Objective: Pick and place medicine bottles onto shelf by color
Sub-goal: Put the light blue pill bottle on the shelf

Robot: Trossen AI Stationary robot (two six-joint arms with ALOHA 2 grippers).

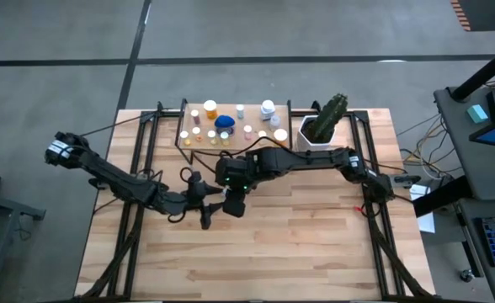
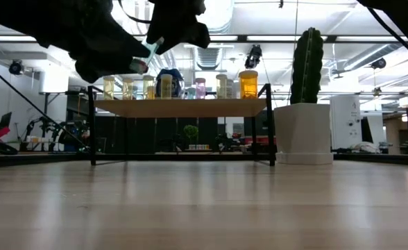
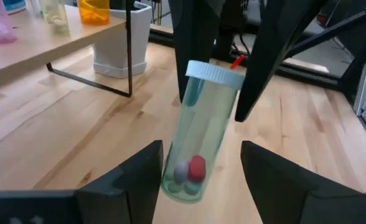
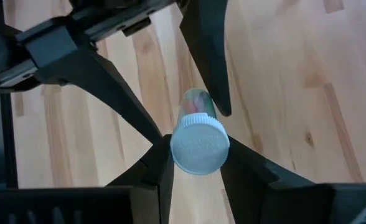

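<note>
Two dark grippers meet above the middle of the slatted light-wood worktop (image 1: 315,236), in front of the low light-wood shelf on thin black legs (image 1: 199,150). From the left, the left gripper (image 3: 200,177) reaches in with its two fingers spread wide; the pale green translucent medicine bottle with a white ribbed cap (image 3: 200,134) hangs tilted in the gap between them, its base with a red pill and a grey one lowest, and neither finger (image 3: 133,180) visibly presses its wall. Just to the right, the right gripper (image 4: 198,155) comes down from above and is clamped on that bottle at its capped end, one finger on each side of the cap, so the bottle is carried clear of the worktop. Farther back, the shelf holds the other small medicine bottles (image 1: 210,108), amber, pink and white ones, around a larger blue bottle (image 1: 224,122). At the right end of the shelf stands a white angular pot with a tall green cactus (image 1: 325,124).
</note>
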